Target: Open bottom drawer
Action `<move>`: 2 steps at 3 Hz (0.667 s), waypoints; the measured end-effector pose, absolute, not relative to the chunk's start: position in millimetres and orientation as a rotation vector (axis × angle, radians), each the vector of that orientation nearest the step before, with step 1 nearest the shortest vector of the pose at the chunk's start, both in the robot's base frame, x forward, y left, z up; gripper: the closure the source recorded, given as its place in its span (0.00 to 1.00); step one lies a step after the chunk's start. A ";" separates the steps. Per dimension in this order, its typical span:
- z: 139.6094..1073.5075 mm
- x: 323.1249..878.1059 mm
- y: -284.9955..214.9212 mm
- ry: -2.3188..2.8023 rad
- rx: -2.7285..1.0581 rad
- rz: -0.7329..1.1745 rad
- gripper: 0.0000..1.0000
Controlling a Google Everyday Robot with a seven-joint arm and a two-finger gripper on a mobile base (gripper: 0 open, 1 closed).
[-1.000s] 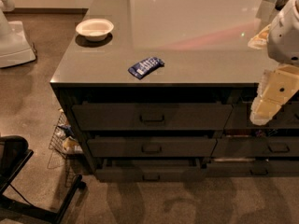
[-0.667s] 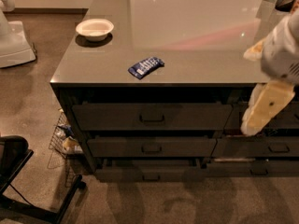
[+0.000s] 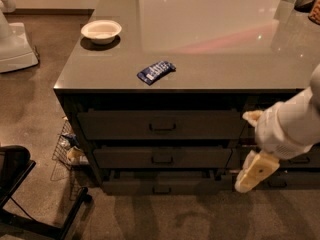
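- The pincer hangs low on the right, near the right end of the bottom drawer; it is released
- That drawer sits partly open at the cabinet's foot — long axis running left to right, front facing the camera
- Judged best: travel left to the centre pull, meet it squarely, then draw straight out toward the camera — never sideways

The gripper hangs right of bottom drawer.
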State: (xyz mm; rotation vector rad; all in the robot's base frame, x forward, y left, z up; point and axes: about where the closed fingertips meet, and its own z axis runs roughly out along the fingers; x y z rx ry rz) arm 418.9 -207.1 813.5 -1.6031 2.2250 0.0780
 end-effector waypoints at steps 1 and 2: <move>748.6 447.3 -207.0 2.161 -1.595 0.022 0.00; 757.5 457.0 -206.2 2.134 -1.566 -0.011 0.00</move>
